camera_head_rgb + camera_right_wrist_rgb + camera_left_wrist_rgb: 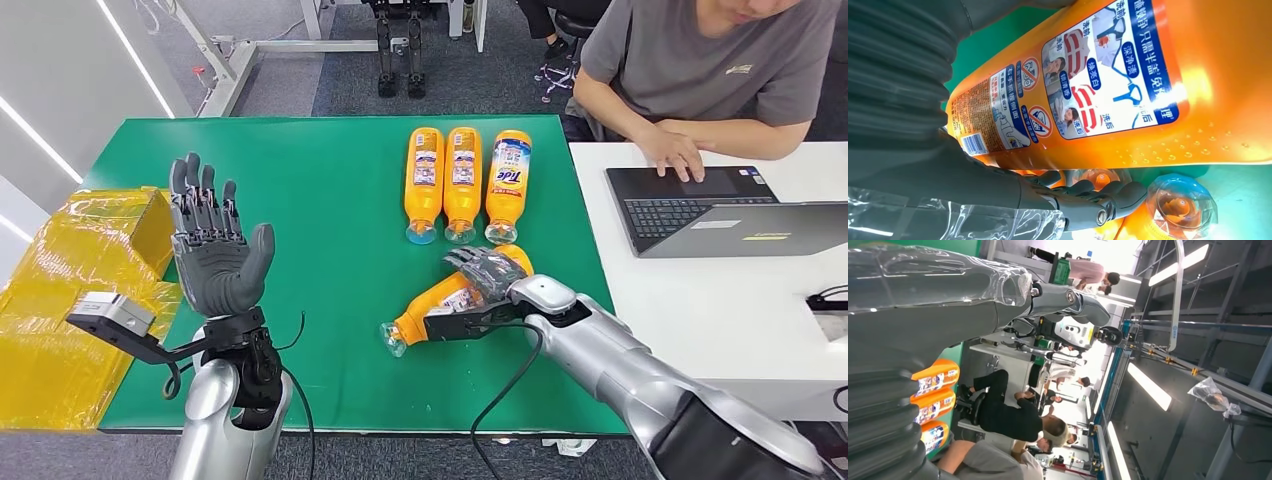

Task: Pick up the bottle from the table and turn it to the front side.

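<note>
The green table carries the bottle, lying under the fingers of the right hand, which are open. The left hand is raised, fingers apart, beside a yellow box. A white desk stands near.

Glossy orange plastic bottle, matt green tabletop.

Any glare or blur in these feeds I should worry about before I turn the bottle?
Right wrist view: a bright glare patch on the bottle beside its label, label print still sharp, the right hand soft at close range. Left wrist view: the ceiling lights and far background are blown out. Head view: even light, the bottle clear under the right hand.
</note>
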`<control>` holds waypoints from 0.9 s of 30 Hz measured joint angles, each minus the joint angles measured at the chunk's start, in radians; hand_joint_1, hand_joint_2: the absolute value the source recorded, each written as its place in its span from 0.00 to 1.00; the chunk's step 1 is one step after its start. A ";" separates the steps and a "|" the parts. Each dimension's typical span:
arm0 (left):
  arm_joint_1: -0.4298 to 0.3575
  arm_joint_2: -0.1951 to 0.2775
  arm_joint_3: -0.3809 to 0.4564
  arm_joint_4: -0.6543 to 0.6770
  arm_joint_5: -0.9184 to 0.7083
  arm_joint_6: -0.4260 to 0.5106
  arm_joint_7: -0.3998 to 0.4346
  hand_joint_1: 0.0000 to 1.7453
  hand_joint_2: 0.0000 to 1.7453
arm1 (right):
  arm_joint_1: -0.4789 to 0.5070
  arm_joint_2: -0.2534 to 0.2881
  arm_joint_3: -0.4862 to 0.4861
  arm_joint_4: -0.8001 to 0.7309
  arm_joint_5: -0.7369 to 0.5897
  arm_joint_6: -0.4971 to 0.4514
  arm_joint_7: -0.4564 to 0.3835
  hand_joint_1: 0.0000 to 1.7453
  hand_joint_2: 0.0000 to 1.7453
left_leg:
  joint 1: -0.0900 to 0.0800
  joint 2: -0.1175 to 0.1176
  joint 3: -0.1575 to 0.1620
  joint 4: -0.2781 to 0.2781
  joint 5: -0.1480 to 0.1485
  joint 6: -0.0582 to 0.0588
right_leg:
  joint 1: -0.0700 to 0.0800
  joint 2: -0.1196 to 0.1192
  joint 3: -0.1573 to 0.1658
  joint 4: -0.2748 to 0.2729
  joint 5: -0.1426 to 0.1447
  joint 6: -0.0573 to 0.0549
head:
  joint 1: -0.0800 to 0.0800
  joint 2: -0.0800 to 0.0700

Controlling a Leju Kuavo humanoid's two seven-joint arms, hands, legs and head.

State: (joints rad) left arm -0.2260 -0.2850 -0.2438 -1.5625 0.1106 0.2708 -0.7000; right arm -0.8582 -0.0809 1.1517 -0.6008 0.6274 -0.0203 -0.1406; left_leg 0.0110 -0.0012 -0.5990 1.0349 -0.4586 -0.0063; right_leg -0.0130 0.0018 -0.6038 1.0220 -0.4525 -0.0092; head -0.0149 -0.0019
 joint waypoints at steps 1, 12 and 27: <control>0.000 0.000 0.000 0.000 0.000 -0.002 0.000 0.00 1.00 | 0.001 0.000 0.000 0.000 0.001 0.001 0.002 0.00 1.00 | 0.000 0.000 0.000 0.000 0.000 0.000 | 0.000 0.000 0.000 0.000 0.000 0.000 | 0.000 0.000; -0.001 0.000 0.000 0.000 0.003 -0.002 0.000 0.00 1.00 | -0.002 -0.031 0.001 0.001 0.052 0.085 0.032 0.00 1.00 | 0.000 0.000 0.000 0.000 0.000 0.000 | 0.000 0.000 0.000 0.000 0.000 0.000 | 0.000 0.000; 0.001 0.000 0.000 0.000 0.006 0.017 0.000 0.00 1.00 | -0.030 -0.030 0.001 0.053 0.082 0.097 0.018 0.99 1.00 | 0.000 0.000 0.000 0.000 0.000 0.000 | 0.000 0.000 0.000 0.000 0.000 0.000 | 0.000 0.000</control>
State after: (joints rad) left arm -0.2253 -0.2850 -0.2438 -1.5625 0.1167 0.2875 -0.7000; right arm -0.8884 -0.1106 1.1526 -0.5474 0.7091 0.0762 -0.1223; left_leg 0.0109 -0.0015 -0.5994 1.0351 -0.4585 -0.0062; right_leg -0.0131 0.0014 -0.6034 1.0220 -0.4522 -0.0088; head -0.0149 -0.0019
